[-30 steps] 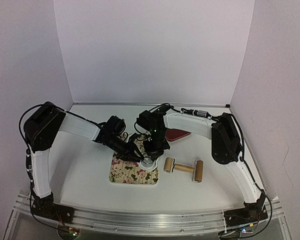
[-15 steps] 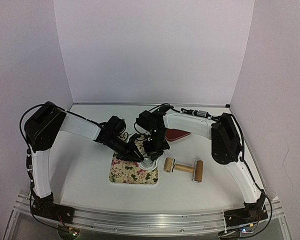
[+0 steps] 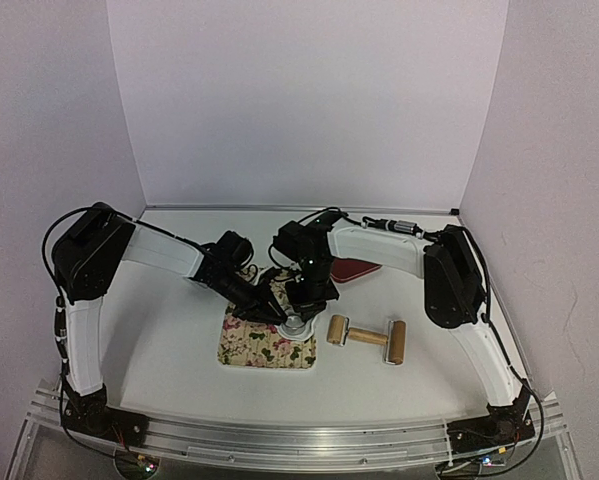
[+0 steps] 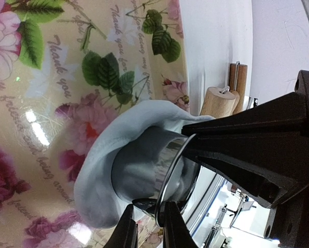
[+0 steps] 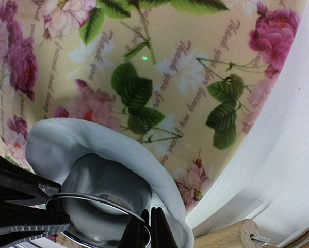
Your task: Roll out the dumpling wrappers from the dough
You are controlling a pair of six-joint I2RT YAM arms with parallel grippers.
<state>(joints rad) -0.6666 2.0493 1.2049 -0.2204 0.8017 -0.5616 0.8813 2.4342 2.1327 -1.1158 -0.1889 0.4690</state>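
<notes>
One flattened dough sheet lies at the floral mat's 3 o'clock edge with the ring cutter pressed in, and the left hand, partly open, straddles its rim and the right hand is pinched shut on it. No freed dumpling wrapper shows yet; lifting one out seemingly remains.

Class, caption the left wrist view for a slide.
White dough drapes around the ring cutter on floral mat; left gripper straddles its rim, right gripper grips it.
</notes>
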